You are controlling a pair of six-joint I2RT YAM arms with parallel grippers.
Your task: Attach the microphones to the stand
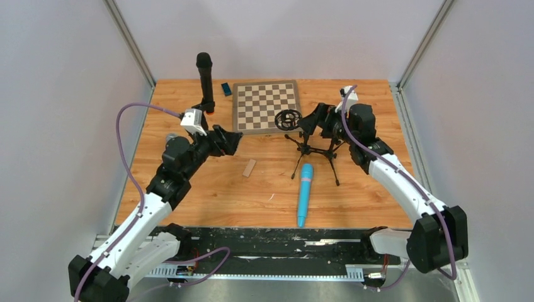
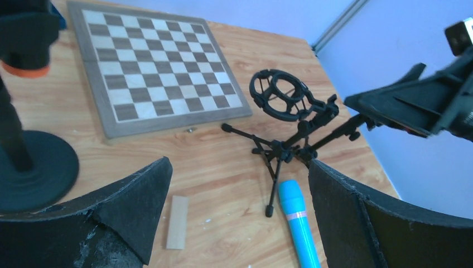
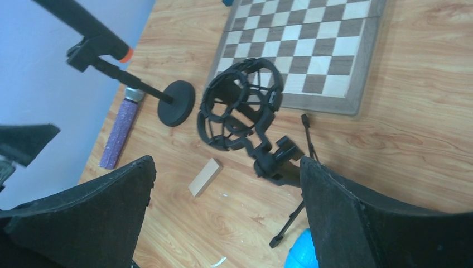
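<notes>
Microphones number 3 on the wooden table (image 1: pixel 189 201). The black microphone (image 1: pixel 204 78) stands upright, orange end down, on a round-base stand (image 3: pixel 176 103) at the far left. The purple microphone (image 3: pixel 120 134) lies flat by the left wall, just beside that base. The light blue microphone (image 1: pixel 305 194) lies flat near the front, its head just beside a leg of the tripod stand (image 1: pixel 312 148). That stand's ring-shaped shock mount (image 1: pixel 288 119) holds nothing. The right gripper (image 1: pixel 310 123) hovers just beside the mount, fingers spread and empty. The left gripper (image 1: pixel 233 142) is likewise spread, grasping nothing, near a chessboard (image 1: pixel 266 106) and a small wooden block (image 1: pixel 249 167).
</notes>
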